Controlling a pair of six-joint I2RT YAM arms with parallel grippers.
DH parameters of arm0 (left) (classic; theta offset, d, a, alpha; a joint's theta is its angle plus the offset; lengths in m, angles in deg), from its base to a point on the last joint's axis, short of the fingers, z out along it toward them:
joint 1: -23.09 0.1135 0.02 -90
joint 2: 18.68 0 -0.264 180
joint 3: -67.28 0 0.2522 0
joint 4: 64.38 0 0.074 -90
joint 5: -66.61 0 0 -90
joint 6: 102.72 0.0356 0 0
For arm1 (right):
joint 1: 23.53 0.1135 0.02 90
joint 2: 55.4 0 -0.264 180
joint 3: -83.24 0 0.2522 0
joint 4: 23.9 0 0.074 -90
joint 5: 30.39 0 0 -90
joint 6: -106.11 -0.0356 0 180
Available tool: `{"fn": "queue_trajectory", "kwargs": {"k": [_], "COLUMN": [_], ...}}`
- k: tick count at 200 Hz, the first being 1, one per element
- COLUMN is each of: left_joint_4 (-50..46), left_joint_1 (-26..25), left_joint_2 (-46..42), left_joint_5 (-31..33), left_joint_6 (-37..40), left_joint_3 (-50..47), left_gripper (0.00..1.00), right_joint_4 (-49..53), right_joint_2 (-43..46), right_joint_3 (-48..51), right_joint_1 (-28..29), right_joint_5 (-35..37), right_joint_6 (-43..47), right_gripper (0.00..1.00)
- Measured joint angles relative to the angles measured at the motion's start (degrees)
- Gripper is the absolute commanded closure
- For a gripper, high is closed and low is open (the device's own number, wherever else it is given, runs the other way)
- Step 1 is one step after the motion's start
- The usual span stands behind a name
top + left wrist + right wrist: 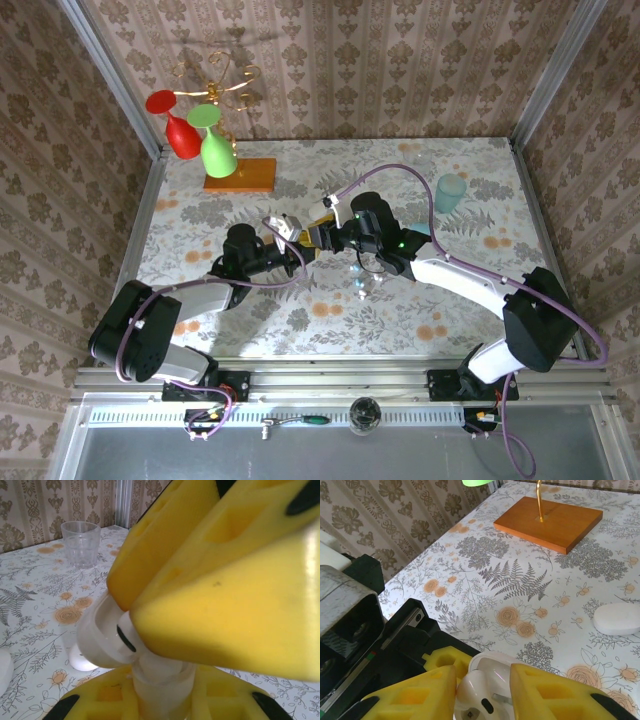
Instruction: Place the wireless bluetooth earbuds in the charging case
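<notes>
Two arms reach in over the flowered table and meet near its middle, the left gripper and the right gripper almost nose to nose.

There is one charging case, pale and glossy with its lid up, held off the table between the two grippers. The left gripper is clamped tight on its lower half; from the left wrist I can see that gripper's two yellow fingers pinching it from either side.

The right gripper's jaws stand partly apart, straddling the open case from above. Between them sits one small white piece with a dark oval mark, seemingly one earbud, right at the case's mouth. I cannot tell whether the jaws are pressing on it or just beside it.

One white pebble-shaped item lies on the table well beyond the grippers. One teal cup stands toward the far right. At the far left is one wooden base with one red glass and one green glass hanging over it.
</notes>
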Motion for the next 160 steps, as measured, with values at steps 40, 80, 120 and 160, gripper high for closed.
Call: {"fn": "queue_trajectory", "kwargs": {"k": [40, 80, 120, 160], "left_joint_4": [0.28, 0.68, 0.61, 0.39], "left_joint_1": [0.04, 0.66, 1.44, 2.64], "left_joint_2": [0.00, 0.00, 0.00, 0.00], "left_joint_5": [0.20, 0.42, 0.44, 0.35], "left_joint_6": [0.20, 0.28, 1.29, 4.00], "left_joint_3": [0.00, 0.00, -0.02, -0.02], "left_gripper": [1.00, 1.00, 1.00, 1.00], "right_joint_4": [1.20, 3.02, 5.14, 9.51], "right_joint_2": [0.02, 0.17, 0.24, 0.24], "right_joint_3": [-0.87, -2.14, -2.97, -5.20], "right_joint_1": [0.00, 0.15, 0.15, 0.15], "right_joint_5": [-0.09, 0.28, 0.92, 0.90], "right_joint_6": [-0.28, -0.46, -1.16, -3.52], "right_gripper": [0.57, 0.57, 0.63, 0.64]}}
